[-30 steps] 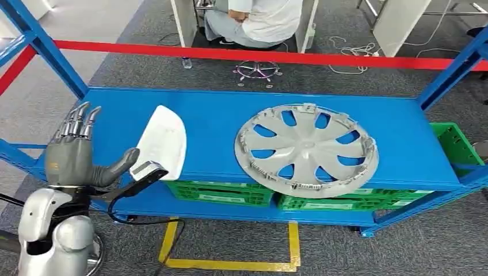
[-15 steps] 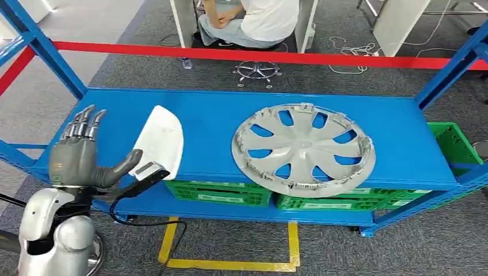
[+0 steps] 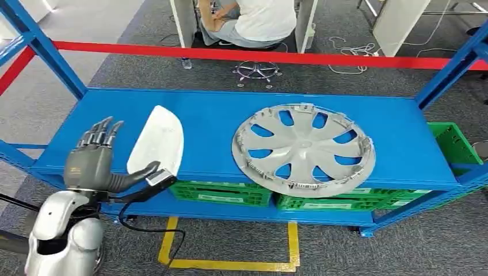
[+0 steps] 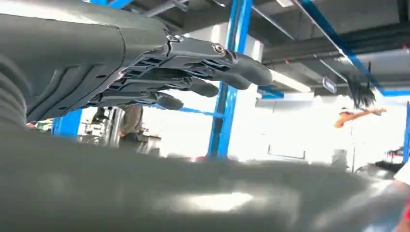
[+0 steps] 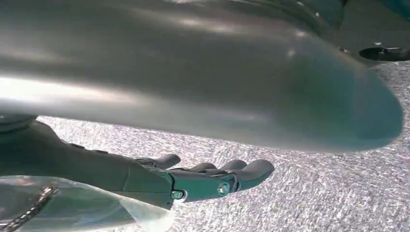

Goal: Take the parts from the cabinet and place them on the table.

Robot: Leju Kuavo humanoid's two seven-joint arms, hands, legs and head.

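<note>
Starting at the left, your left hand (image 3: 92, 161) hovers at the front edge of the blue shelf (image 3: 213, 121), fingers spread and pointing away from you, thumb stretched toward the white part (image 3: 158, 141); it holds nothing, and the thumb tip lies just beside that part's near end without a clear grip. The white part is a flat, elongated shell lying on the shelf, its near end at the front lip. It looks like thin moulded plastic, so expect it to be light, fairly stiff and smooth enough to slip; take it across its narrow width near the front end, thumb under the overhang if there is any. Further right sits the grey wheel cover (image 3: 304, 148), flat on the shelf and overhanging the front edge a little. It is probably light but broad and springy, with brittle clips round the rim, so hold it by a spoke opening or the rim rather than the clips. Your right hand (image 5: 203, 176) hangs over grey carpet, fingers loosely extended and apart, holding nothing.
</note>
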